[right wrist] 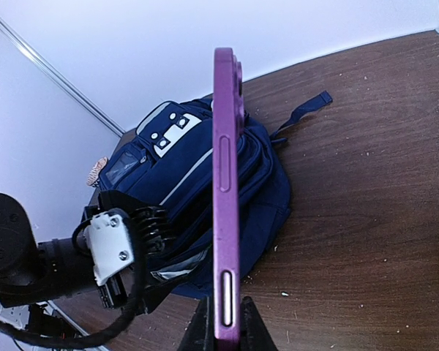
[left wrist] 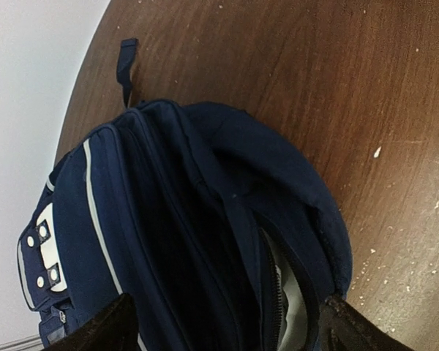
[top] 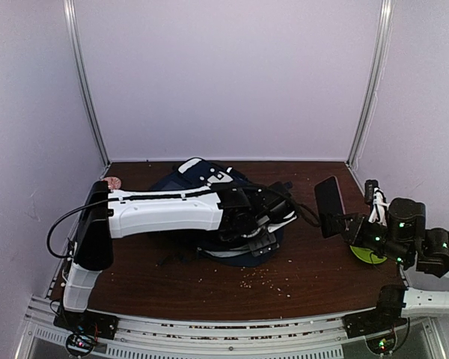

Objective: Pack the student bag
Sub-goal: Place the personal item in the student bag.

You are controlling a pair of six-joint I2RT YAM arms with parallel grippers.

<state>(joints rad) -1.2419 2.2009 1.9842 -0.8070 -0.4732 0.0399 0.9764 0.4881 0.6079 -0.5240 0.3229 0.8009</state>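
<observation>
Roughly at the middle of the desk, toward its back edge, sits the student bag, navy with thin white stripes and white patches near its top. In the overhead view most of it is hidden under the left arm, which reaches across it from the bag's left. The main compartment gapes, and the left wrist view shows pale lining inside the zip. The left jaws stand released and spread wide right over that opening. One dark finger is on the striped side of the bag and the other is on the side of the outer flap. Whether the pads press the fabric I cannot tell. A navy strap loop trails off the bag's far end onto the wood.

To the right of the bag, well apart from it, the right jaws are clenched on the lower end of a purple phone. It is held on end, edge-on to the wrist camera with its side buttons facing it. Farther right of the bag, a lime-green round thing lies partly hidden under the right arm. Pale crumbs are scattered on the desk just in front of the bag. A small pinkish object, too small to identify, sits to the bag's left near the back wall.
</observation>
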